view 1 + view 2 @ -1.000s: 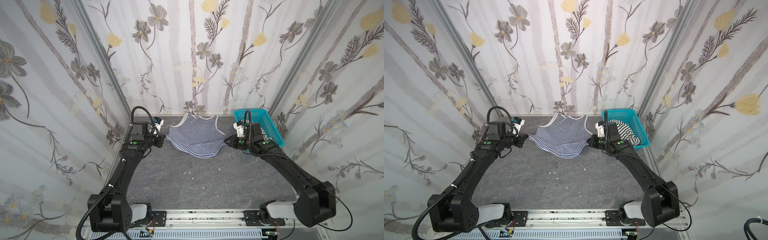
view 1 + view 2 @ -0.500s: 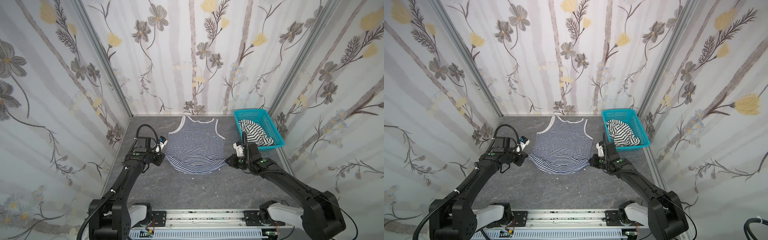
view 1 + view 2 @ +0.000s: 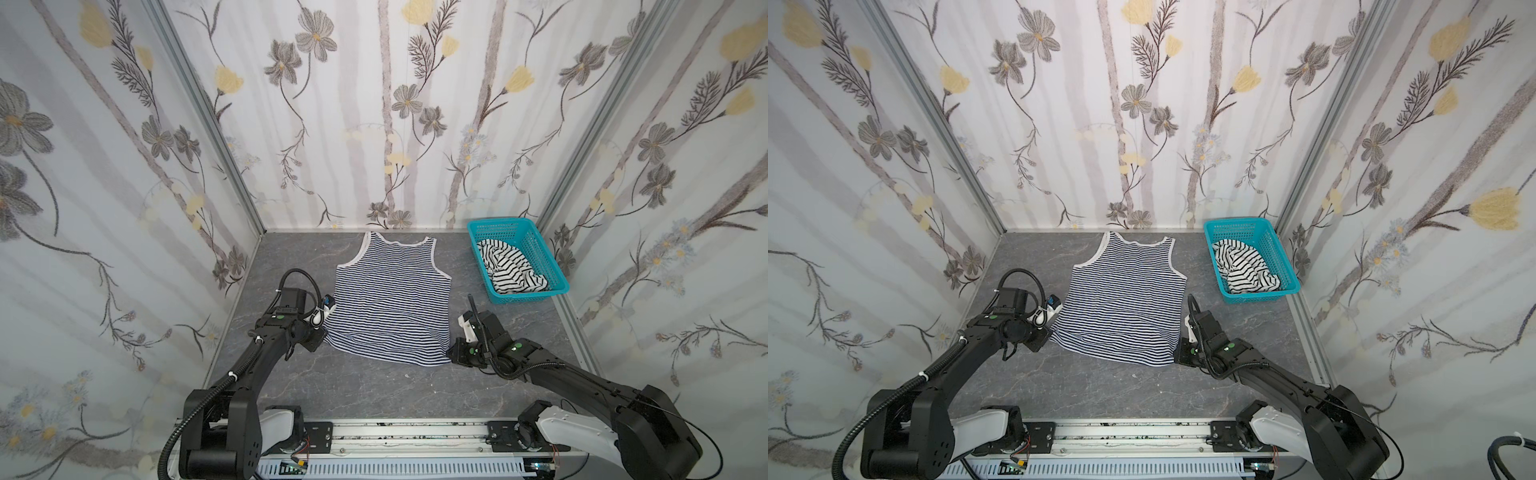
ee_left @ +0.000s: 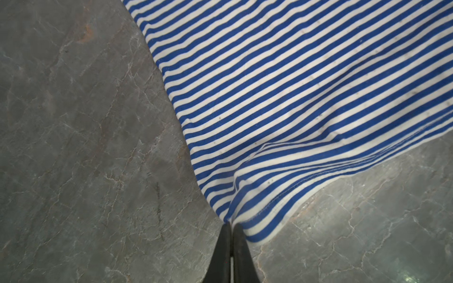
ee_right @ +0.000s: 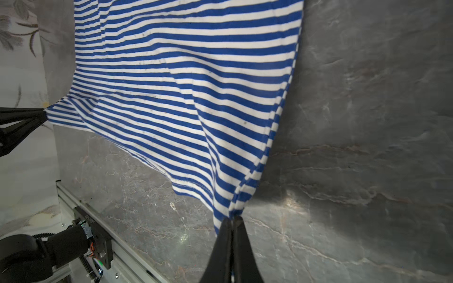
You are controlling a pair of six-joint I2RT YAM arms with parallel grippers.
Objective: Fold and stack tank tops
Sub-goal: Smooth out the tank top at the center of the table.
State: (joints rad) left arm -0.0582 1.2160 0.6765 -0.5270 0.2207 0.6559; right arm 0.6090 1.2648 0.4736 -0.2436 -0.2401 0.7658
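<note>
A navy-and-white fine-striped tank top point(image 3: 390, 299) point(image 3: 1125, 299) lies spread on the grey tabletop in both top views, straps toward the back wall. My left gripper point(image 3: 323, 336) point(image 4: 231, 224) is shut on its near left hem corner point(image 4: 247, 215). My right gripper point(image 3: 449, 354) point(image 5: 232, 218) is shut on the near right hem corner point(image 5: 228, 203). The hem is stretched between them, a little off the table. A second tank top point(image 3: 509, 268) point(image 3: 1244, 268), white with wide black stripes, lies crumpled in the teal basket.
The teal perforated basket point(image 3: 494, 226) point(image 3: 1233, 226) stands at the back right corner against the wall. Floral walls close in the back and both sides. A metal rail point(image 3: 407, 432) runs along the front edge. The left arm's fingers point(image 5: 22, 120) show in the right wrist view.
Both grippers have drawn the striped top toward the front edge, and it has gone from bunched at the back to laid out flat. Both stayed shut on the hem corners.
</note>
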